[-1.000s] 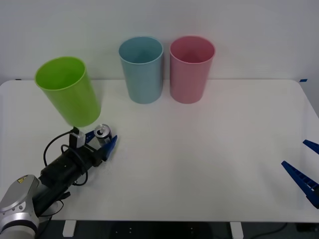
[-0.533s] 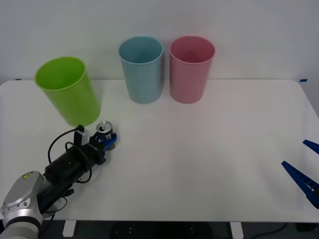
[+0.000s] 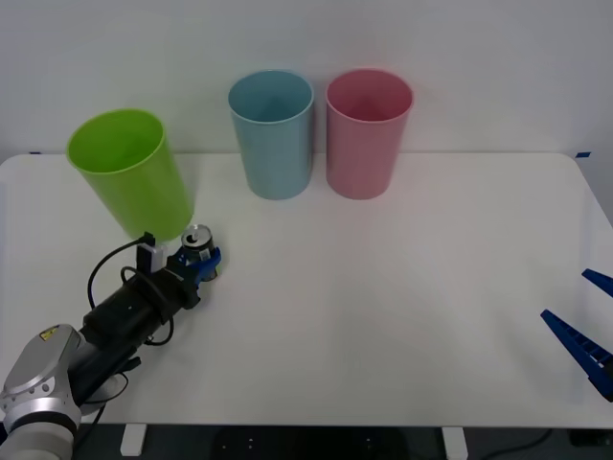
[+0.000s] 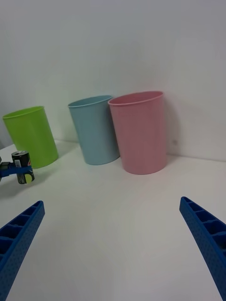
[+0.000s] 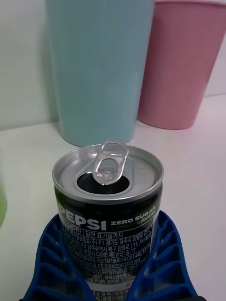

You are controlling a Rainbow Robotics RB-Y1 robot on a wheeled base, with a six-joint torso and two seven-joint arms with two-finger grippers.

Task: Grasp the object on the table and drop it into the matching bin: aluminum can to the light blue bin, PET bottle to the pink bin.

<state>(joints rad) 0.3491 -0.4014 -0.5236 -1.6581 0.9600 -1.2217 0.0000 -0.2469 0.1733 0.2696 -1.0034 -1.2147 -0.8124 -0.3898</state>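
From above, I see my left gripper [image 3: 203, 261] clamped on the aluminum can [image 3: 196, 245] beside the lime green bin [image 3: 132, 175], low on the table [image 3: 402, 287], ready for carrying. On my right wrist camera, the right gripper [image 4: 113, 244] hangs spread and idle. On my left wrist camera, the light blue bin [image 5: 96, 70] stands straight ahead, so I judge that is the drop target.

Front view high, looking down the table [image 3: 402, 287], wrist views low, all sharing the pink bin [image 3: 368, 132]
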